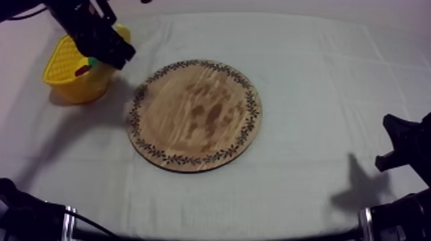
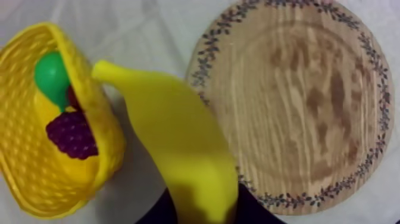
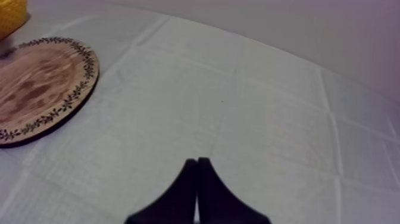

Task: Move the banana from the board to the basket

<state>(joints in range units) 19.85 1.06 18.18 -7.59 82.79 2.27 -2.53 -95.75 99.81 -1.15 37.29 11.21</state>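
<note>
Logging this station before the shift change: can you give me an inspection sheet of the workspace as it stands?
Surface: grey-white cloth, lying flat with fold creases.
Job's things: banana held by the left end effector beside the yellow basket, not yet inside; wooden board flat on the cloth.
Clutter: bunch of grapes and green pear inside the basket.
End effectors: left end effector shut on the banana; right end effector shut on nothing, over the cloth.
Cables: black cables at the top-left and bottom-left of the top view.
Surroundings: nothing seen.
</note>
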